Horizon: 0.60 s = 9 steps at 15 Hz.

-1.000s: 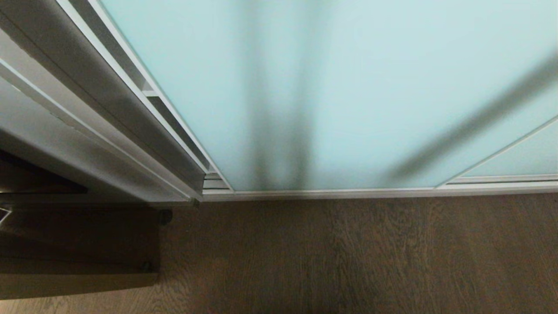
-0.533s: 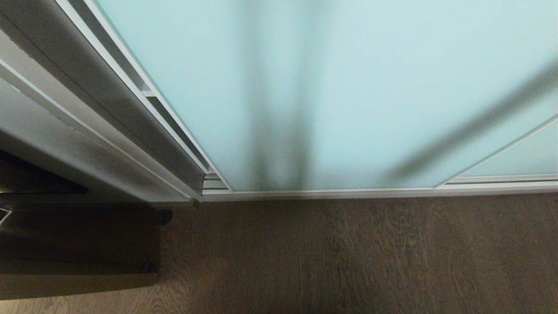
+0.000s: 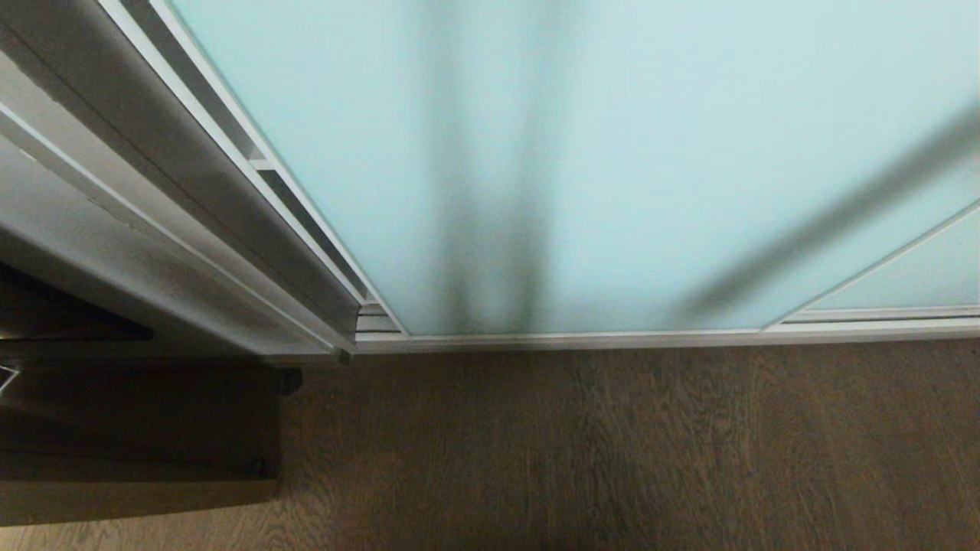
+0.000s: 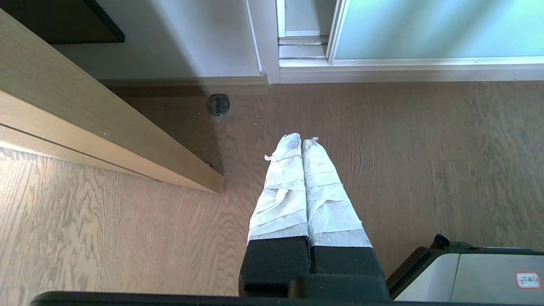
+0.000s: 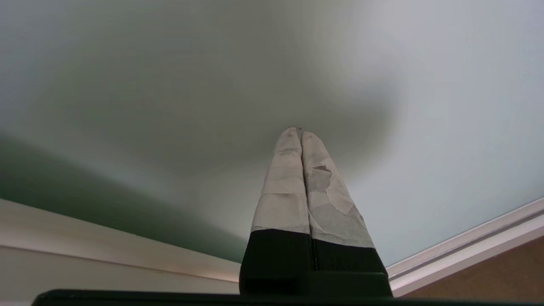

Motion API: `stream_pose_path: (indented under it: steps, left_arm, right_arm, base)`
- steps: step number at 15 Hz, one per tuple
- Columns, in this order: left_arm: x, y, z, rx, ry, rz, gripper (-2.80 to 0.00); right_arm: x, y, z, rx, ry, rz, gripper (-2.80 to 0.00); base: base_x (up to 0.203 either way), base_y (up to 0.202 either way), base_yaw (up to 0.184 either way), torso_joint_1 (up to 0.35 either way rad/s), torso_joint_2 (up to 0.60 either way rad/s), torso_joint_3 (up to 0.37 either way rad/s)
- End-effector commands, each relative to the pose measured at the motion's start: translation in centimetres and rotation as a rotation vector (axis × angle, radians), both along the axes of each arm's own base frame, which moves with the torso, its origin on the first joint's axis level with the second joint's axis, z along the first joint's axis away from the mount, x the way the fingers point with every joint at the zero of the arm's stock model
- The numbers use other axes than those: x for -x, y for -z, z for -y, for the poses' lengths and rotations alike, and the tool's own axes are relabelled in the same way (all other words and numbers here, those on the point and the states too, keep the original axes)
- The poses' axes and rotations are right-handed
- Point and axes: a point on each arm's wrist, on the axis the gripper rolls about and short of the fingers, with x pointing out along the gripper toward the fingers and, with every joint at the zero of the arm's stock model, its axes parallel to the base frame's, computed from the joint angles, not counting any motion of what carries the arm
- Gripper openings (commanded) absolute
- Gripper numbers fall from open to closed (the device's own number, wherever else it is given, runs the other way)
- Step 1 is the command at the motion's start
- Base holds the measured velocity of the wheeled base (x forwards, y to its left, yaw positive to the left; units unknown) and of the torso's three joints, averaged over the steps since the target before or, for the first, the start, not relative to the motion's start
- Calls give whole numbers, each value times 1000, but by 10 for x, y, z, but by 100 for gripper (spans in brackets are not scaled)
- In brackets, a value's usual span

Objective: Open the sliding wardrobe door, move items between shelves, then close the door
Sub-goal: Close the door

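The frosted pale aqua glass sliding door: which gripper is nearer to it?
Right. The right gripper points close at the sliding door; the left gripper hangs over the wooden floor, farther away.

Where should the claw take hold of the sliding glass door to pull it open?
On the thin frame strip at the sliding door's left edge, coming from the front beside the side post. The frosted pane is flat with no handle showing, so only that edge offers purchase.
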Motion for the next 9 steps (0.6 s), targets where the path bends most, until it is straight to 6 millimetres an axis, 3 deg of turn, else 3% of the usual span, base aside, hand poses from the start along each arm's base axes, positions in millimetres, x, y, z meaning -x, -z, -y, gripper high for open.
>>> stream_pose_path:
  steps: [1,5,9]
  left_arm:
    - [0,0,0,0,0,-3,-280]
    - [0,0,0,0,-1,-3,-280]
    - [0,0,0,0,0,-1,-280]
  right_arm:
    - [-4,4,-1,-9,-15,-11,-280]
    - [-3,13,-7,-34,-26,-44,-280]
    - [2,10,-22,-35,-43,-44,-280]
  base:
    - [0,0,0,0,0,0]
    - [0,0,0,0,0,0]
    - [0,0,0,0,0,0]
